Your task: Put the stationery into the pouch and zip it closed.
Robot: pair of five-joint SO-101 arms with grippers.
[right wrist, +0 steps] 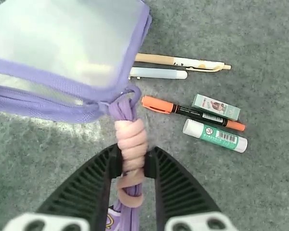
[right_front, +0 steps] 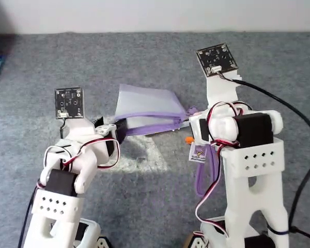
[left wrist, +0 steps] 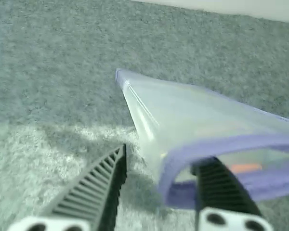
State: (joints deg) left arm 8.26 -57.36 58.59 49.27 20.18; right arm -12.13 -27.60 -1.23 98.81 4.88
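Grey carpet (right_front: 144,62); right pincer (right wrist: 132,156) clamps pouch (right wrist: 62,43) strap (right wrist: 130,134); left pincer (left wrist: 164,159) wide; right wrist view reveals pens (right wrist: 183,62).

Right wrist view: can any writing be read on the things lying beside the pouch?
No text is readable.
Green-and-white tube: barcode and print too small.
Green box: label blurred.
Orange marker: print too small.
Cream pen: marks too small.

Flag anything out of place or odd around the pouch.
Nothing looks spilled or damaged. The right gripper is shut on the knotted strap of the pouch, and a cream pen, white pen, orange marker, glue stick and eraser lie outside it on the carpet.
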